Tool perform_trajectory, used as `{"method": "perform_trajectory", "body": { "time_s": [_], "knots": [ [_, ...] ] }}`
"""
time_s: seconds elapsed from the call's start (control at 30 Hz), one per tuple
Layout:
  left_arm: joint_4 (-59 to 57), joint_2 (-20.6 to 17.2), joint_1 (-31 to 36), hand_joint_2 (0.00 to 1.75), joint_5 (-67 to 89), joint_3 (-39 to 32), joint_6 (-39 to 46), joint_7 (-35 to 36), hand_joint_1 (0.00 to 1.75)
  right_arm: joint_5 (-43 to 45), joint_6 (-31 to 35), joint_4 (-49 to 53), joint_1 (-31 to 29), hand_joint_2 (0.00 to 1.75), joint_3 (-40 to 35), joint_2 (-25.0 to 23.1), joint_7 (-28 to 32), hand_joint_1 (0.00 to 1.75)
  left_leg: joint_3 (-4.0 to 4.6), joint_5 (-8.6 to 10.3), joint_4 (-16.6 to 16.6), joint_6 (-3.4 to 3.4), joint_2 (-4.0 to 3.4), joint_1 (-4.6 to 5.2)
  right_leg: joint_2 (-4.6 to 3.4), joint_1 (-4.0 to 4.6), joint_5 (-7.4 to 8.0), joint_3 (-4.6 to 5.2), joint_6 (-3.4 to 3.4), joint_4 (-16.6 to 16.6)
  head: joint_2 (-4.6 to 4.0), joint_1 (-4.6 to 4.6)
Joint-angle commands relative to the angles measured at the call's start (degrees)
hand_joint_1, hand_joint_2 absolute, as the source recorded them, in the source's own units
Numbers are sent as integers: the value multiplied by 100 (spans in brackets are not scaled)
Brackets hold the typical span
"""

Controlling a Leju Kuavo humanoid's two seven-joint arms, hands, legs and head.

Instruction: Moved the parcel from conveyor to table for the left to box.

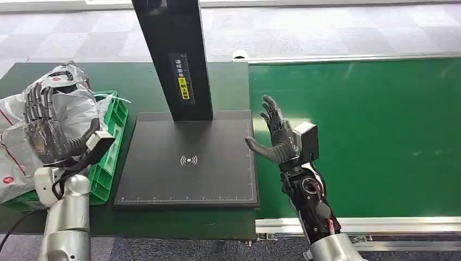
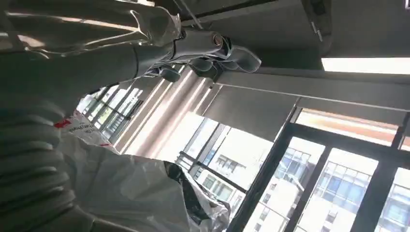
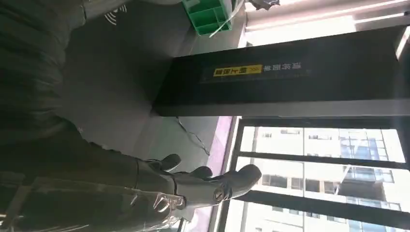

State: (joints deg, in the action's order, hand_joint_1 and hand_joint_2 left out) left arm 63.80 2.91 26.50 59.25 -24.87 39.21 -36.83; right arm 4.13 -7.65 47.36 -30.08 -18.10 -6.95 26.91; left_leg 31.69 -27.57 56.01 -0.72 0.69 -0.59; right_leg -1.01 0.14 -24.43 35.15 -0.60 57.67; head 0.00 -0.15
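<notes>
A crumpled grey plastic parcel [image 1: 73, 103] lies in the green box [image 1: 113, 142] at the table's left end. My left hand [image 1: 48, 129] hovers over it with straight fingers and the thumb held out to the side, gripping nothing. In the left wrist view the parcel [image 2: 130, 188] lies close by the palm, and the fingers [image 2: 212, 48] stretch away from it. My right hand [image 1: 277, 137] is raised at the left edge of the green conveyor belt [image 1: 359, 136], fingers spread and empty. The right wrist view shows its fingers [image 3: 212, 181] extended.
A black scanner plate [image 1: 187, 163] with a tall black post [image 1: 174, 54] stands between the box and the belt. Another grey bag with red marks [image 1: 11, 163] lies at the far left. A metal rail [image 1: 359, 224] runs along the belt's near side.
</notes>
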Motion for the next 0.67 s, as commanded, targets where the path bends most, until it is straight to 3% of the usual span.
{"method": "perform_trajectory", "body": {
  "time_s": [0.03, 0.07, 0.23, 0.43, 0.47, 0.57, 0.67],
  "knots": [
    [652, 138, -370, 0, -1716, 1222, 79, 19, 0, -27, 40, 16, -90, 175, 74, 144, -28, 0, 1, 2, -4, 4, 6, 2, 18, -1, -2, -4, 8, -4, 0, 0],
    [1071, 156, -533, 0, -3256, 1507, -489, -139, 0, -15, 52, 69, -57, 175, 109, 150, -1, 0, 1, 2, -3, 4, 6, 1, 16, 0, -2, -3, 7, -4, 0, 2],
    [1780, 9, -1187, 0, -5409, 2225, -2600, 182, 0, 70, 65, 81, -51, 175, 220, 164, 7, 0, -3, -1, -5, 4, -2, 2, 7, 0, -3, -4, 7, -4, 0, 2],
    [1719, 3, -1233, 0, -5737, 2294, -2990, 70, 0, 72, 81, -18, -96, 175, 213, 147, 6, 0, 3, -2, -1, 3, -5, 4, 5, -3, -3, -1, 7, -1, 0, 4],
    [1702, 7, -1311, 175, -6147, 2430, -3594, 219, 0, 69, 76, -85, -135, 175, 197, 124, -13, 0, -1, -2, -5, 3, -8, 5, 4, -4, -2, -3, 8, -3, 0, 2],
    [1522, 27, -1400, 175, -6582, 2732, -4293, 444, 0, 89, 84, -293, -259, 175, 171, 52, -70, 0, -3, -1, -7, 1, -3, 6, 8, -6, -4, -4, 5, -3, 0, 0],
    [1428, 47, -1395, 175, -6576, 2790, -4283, 419, 0, 83, 104, -359, -298, 175, 151, 35, -67, 0, -5, 0, -9, 3, -4, 8, 9, -8, -2, -5, 9, -5, -2, 0]
  ]
}}
